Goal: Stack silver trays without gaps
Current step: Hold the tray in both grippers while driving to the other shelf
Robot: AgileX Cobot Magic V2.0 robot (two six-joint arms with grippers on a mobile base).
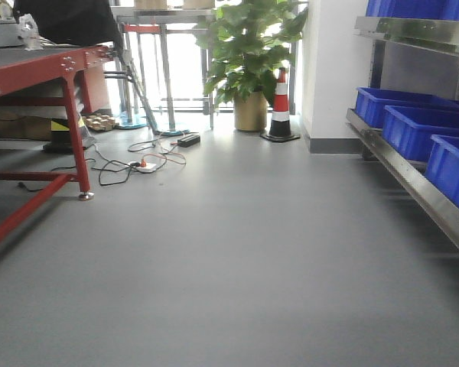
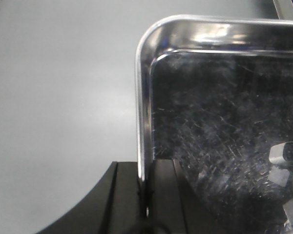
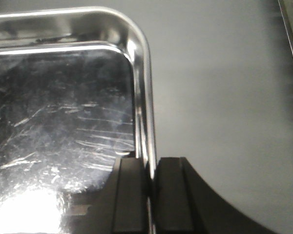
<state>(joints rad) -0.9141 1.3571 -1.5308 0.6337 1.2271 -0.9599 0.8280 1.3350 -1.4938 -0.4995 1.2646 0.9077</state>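
Observation:
A silver tray [image 2: 224, 122] with a scratched, shiny bottom fills the right of the left wrist view. My left gripper [image 2: 146, 195] is shut on its left rim, one black finger outside and one inside. The same kind of silver tray [image 3: 63, 112] fills the left of the right wrist view. My right gripper [image 3: 150, 195] is shut on its right rim. Grey floor lies below the tray in both wrist views. I cannot tell whether one tray or a stack is held. No tray and no gripper shows in the front view.
Deep blue bins [image 1: 424, 134] sit on a steel rail [image 1: 413, 183] at the right. A red-framed table [image 1: 53, 84] stands at the left, cables [image 1: 141, 162] on the floor, and a potted plant [image 1: 249, 61] and traffic cone [image 1: 280, 107] at the back.

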